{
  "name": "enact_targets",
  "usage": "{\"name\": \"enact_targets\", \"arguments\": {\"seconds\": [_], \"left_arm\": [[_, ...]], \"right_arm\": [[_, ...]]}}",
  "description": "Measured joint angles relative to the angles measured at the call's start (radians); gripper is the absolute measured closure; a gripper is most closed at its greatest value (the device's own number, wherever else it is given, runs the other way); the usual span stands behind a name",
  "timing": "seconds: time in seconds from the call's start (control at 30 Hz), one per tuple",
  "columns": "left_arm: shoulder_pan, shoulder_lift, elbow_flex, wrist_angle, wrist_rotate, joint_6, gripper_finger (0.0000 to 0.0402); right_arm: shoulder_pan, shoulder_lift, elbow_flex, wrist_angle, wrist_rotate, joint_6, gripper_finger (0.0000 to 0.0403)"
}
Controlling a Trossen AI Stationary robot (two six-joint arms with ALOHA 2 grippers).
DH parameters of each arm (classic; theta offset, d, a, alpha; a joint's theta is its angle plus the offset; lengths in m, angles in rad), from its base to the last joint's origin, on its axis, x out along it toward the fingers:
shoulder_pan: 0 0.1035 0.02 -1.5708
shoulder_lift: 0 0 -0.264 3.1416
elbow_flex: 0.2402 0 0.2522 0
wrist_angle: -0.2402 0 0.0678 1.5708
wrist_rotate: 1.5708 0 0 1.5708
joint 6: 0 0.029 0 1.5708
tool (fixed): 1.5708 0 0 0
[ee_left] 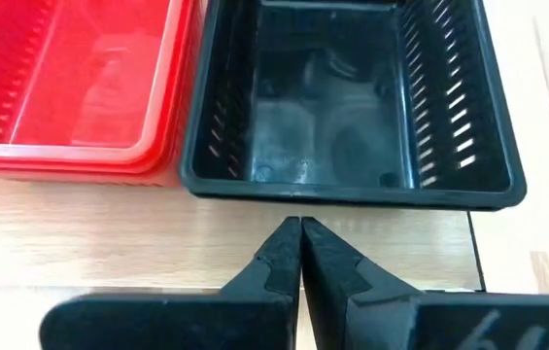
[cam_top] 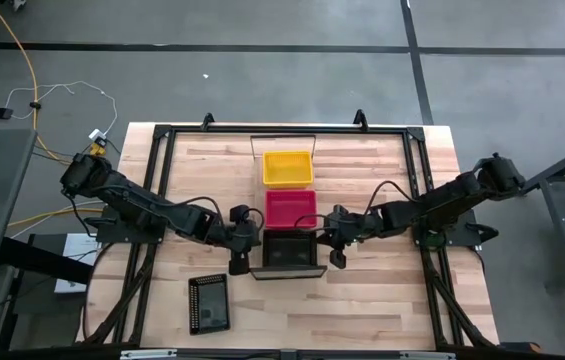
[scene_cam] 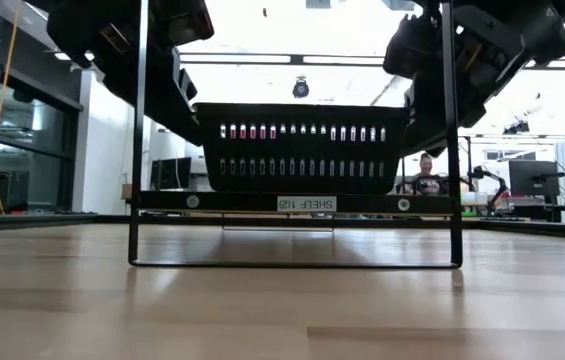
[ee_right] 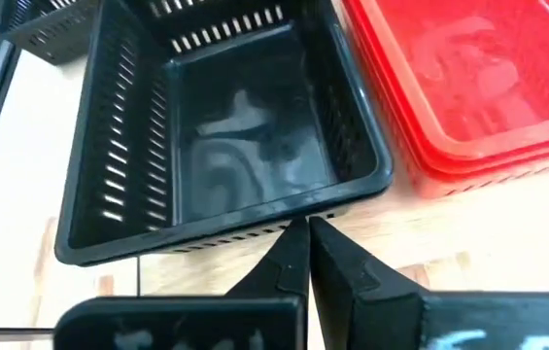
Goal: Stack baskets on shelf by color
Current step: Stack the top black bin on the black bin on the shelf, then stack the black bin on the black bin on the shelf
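On the shelf, a narrow pale plank raised on dark bars, three baskets stand in a row on their bottoms. The yellow one is farthest, a red stack is in the middle, and a black basket is nearest. My left gripper is shut beside the black basket's left side, its tips just short of the rim. My right gripper is shut at the basket's right side. Another black basket lies on the table, near left. My right gripper points its shut fingertips slantwise down at the rim of the black basket's right long side, from the table's right. I cannot tell whether they touch it. The basket stands flat on the shelf.
A large dark metal frame runs around the working area, and its bars stand close to both arms. The shelf's thin end bars rise at the near end. Bare tabletop lies to the near right.
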Motion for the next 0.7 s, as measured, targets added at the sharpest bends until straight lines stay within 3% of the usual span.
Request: {"name": "enact_targets", "arguments": {"seconds": [0.37,0.7], "left_arm": [[0.001,-0.035,0.001,-0.027,-0.005,0.022,0.0401],[-0.01,-0.256,0.001,-0.301,-0.096,-0.021,0.0401]], "right_arm": [[0.0,-0.031,0.0,-0.071,0.02,-0.022,0.0403],[0.0,-0.16,0.0,-0.149,0.101,-0.064,0.0403]]}}
